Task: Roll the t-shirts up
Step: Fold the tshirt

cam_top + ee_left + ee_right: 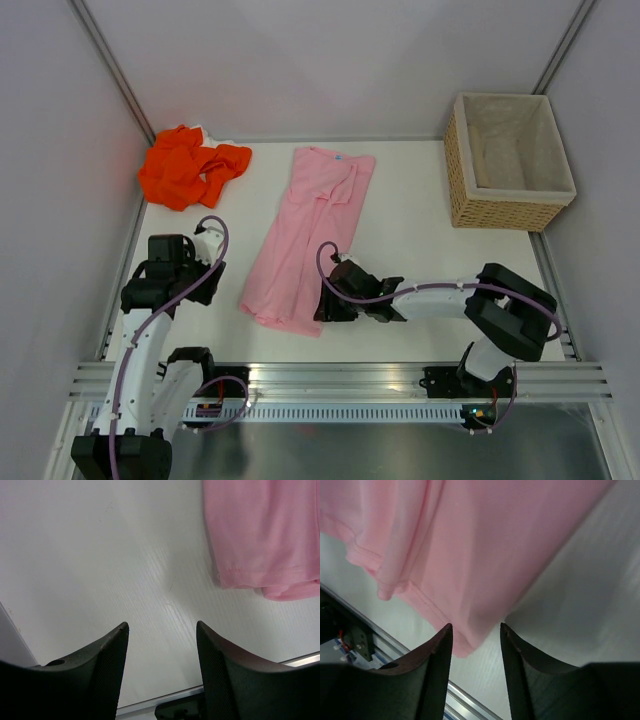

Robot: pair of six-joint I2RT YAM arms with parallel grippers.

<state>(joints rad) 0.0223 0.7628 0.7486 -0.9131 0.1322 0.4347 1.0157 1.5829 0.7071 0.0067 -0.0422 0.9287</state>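
Observation:
The pale pink t-shirt [305, 235] lies folded into a long strip down the middle of the table, its neck label at the far end. The bright orange t-shirt [188, 166] is crumpled at the far left corner. My right gripper [322, 305] is open at the pink shirt's near right corner; in the right wrist view the hem corner [470, 640] lies between its fingers [437, 655], not pinched. My left gripper [205, 272] is open and empty over bare table, left of the shirt's near hem [260, 575].
A woven wicker basket [508, 160] with pale lining stands at the far right. The metal rail [340, 378] runs along the table's near edge. Grey walls close the left, far and right sides.

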